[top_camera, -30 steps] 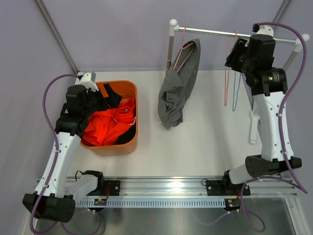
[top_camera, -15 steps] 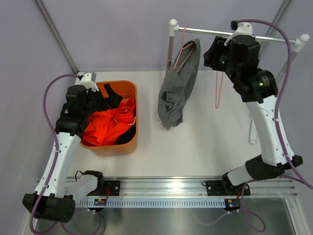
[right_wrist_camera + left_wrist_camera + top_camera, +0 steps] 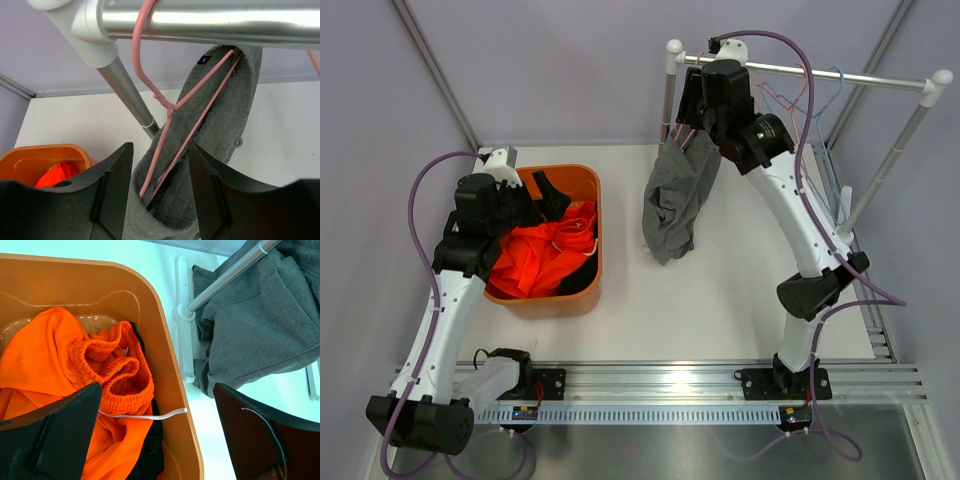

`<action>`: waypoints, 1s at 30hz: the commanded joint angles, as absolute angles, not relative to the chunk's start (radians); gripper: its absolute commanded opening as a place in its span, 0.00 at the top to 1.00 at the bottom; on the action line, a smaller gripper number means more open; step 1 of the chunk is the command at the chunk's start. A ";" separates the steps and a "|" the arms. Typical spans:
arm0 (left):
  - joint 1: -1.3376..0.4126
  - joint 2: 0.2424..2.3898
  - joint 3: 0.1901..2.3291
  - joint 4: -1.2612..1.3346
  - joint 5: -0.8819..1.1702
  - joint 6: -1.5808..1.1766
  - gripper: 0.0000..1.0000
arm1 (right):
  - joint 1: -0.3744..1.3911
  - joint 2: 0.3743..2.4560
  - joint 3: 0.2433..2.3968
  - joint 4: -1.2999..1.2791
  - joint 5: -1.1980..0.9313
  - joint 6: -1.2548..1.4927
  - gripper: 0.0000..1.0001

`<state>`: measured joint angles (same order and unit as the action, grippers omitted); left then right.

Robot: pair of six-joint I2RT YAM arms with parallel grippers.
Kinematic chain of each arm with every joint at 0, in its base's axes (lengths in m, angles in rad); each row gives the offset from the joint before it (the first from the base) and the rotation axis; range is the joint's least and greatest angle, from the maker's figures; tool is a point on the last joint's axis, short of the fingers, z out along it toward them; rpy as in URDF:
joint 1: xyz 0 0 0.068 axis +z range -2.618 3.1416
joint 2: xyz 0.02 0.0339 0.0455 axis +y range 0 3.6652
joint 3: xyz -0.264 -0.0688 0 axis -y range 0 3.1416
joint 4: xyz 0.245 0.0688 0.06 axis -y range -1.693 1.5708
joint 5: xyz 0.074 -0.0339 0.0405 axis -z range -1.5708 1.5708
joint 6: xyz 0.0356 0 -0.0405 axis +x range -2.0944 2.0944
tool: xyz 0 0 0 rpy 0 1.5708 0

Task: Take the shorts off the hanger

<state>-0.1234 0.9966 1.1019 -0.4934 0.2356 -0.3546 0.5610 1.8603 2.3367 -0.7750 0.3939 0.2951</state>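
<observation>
The grey shorts [image 3: 675, 200], draped long-axis downward on the pink hanger [image 3: 170, 107] at the rail's [image 3: 200, 20] left end, are framed just beyond the right gripper [image 3: 159, 194], which is held partly open and empty.

A pink hanger [image 3: 172, 135] hooks over the silver rail [image 3: 200, 20] at 12 o'clock, carrying grey shorts [image 3: 222, 120]. The right pincer [image 3: 157, 167] gapes at 6 o'clock, with an orange bin [image 3: 30, 160] at 8 o'clock.

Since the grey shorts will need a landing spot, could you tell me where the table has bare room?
Bare table runs from the orange bin to the right arm, in front of the hanging grey shorts. The bin is crowded with orange shorts and black shorts.
</observation>
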 commanded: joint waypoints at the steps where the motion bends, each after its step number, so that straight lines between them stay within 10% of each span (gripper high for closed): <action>1: -0.126 0.992 1.094 -0.434 0.264 -0.337 0.01 | 0.563 1.874 2.361 -0.669 0.517 0.299 0.44; 20: -0.127 1.003 1.088 -0.428 0.264 -0.333 0.01 | 0.564 2.006 2.369 -0.517 0.673 0.290 0.38; 30: -0.126 1.009 1.086 -0.428 0.267 -0.331 0.01 | 0.558 2.013 2.372 -0.517 0.683 0.275 0.55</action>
<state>-0.1234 1.0035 1.0863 -0.4763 0.2371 -0.3466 0.5610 2.0193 2.3520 -0.5495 0.6434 0.2802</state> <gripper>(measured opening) 0.988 0.459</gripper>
